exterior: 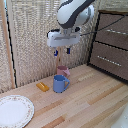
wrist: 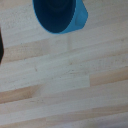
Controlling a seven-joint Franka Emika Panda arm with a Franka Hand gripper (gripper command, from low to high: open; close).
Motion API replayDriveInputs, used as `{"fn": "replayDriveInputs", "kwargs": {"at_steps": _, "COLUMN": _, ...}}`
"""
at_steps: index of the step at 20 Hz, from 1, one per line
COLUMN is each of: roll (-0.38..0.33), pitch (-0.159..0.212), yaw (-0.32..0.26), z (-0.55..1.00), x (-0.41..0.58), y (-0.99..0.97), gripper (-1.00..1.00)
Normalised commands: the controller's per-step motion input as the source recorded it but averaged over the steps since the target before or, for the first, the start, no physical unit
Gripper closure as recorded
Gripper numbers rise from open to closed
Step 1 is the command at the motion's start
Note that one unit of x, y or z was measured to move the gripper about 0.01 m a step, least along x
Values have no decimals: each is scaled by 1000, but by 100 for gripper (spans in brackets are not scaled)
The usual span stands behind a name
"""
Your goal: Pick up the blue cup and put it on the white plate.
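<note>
The blue cup (exterior: pixel 61 84) stands upright on the wooden table near the middle of the exterior view, its handle toward that view's right. The white plate (exterior: pixel 14 111) lies flat at the exterior view's lower left, well apart from the cup. My gripper (exterior: pixel 62 51) hangs in the air above the cup, its dark fingers spread with nothing between them. In the wrist view the blue cup (wrist: pixel 58 15) shows from above, open mouth and handle visible; a bit of one dark fingertip shows at the left edge there.
A smaller pink cup (exterior: pixel 63 70) stands just behind the blue one. An orange block (exterior: pixel 42 87) lies to the exterior view's left of the cup. A wooden drawer cabinet (exterior: pixel 111 45) stands at the right, a woven screen (exterior: pixel 25 45) behind.
</note>
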Motion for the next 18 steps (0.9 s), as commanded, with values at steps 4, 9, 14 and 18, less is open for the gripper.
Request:
{"fn": "replayDriveInputs", "kwargs": {"at_steps": 4, "roll": 5, "pitch": 139, "yaw": 85, "z": -340, "x": 22, "y": -174, "gripper": -100}}
{"fn": "replayDriveInputs", "kwargs": {"at_steps": 9, "roll": 0, "pitch": 159, "yaw": 109, "z": -350, "x": 74, "y": -172, "gripper": -100}}
{"fn": "replayDriveInputs", "kwargs": {"at_steps": 14, "roll": 0, "pitch": 71, "yaw": 142, "z": -285, "x": 219, "y": -193, "gripper": -100}}
{"fn": "replayDriveInputs", "kwargs": {"at_steps": 18, "roll": 0, "pitch": 4, "yaw": 168, "z": -286, "x": 314, "y": -205, "gripper": -100}}
